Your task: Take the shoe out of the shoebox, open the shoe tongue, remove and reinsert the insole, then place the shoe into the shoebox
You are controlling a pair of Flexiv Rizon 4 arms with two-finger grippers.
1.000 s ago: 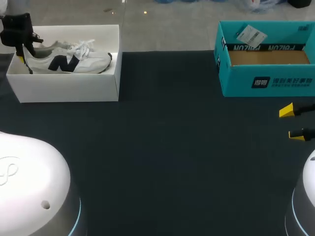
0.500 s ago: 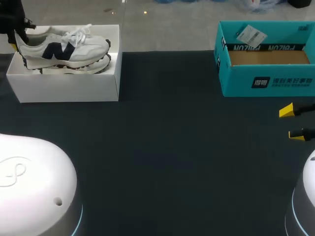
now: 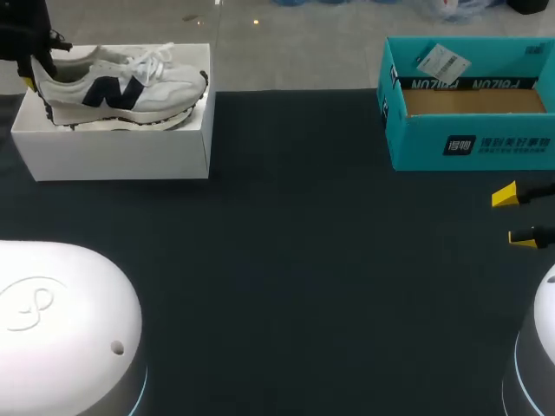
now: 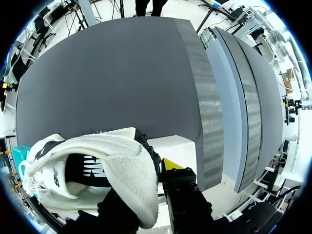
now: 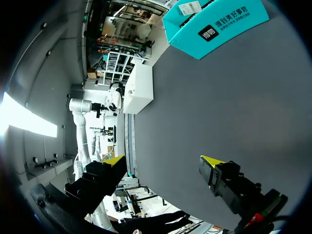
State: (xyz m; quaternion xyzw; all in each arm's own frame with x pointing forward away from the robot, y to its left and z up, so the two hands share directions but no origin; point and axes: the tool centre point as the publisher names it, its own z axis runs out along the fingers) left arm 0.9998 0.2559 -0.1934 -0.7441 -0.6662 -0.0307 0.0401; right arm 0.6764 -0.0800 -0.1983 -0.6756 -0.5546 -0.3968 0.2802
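**A:** First entry, nearest the robot?

**B:** Dark table [image 3: 286, 286]. At its near edge are two rounded white arm bases, the left base [image 3: 61, 329] and the right base [image 3: 545, 338].

**A:** Next, moving away?

**B:** Right gripper [image 3: 513, 216], at the table's right edge, over bare surface. The fingers are spread wide with nothing between them. The right wrist view shows the same gripper [image 5: 162, 162], its yellow tips well apart above the dark top.

**A:** Task item and location?

**B:** Shoe [image 3: 121, 91], one of two, far left. It is white, with a dark letter on the side and white laces. It lies over the white shoebox [image 3: 113, 152], sole down, heel to the left, and its toe reaches the box's right wall. The sole is clear of the box floor.

**A:** What holds it?

**B:** Left gripper [image 3: 33, 69], at the far left corner, clenched on the heel. In the left wrist view that gripper [image 4: 144, 190] has one finger on each side of the padded heel collar. The shoe [image 4: 97, 170] opens ahead of it, and a corner of the white shoebox [image 4: 178, 146] shows just beyond.

**A:** Anything else?

**B:** Teal box [image 3: 468, 139], far right, well apart from the white shoebox. Its top is open, its floor is brown, and a white label [image 3: 442, 61] lies on its far inner wall, just left of the middle. It also shows in the right wrist view [image 5: 214, 27], far ahead of the open fingers.
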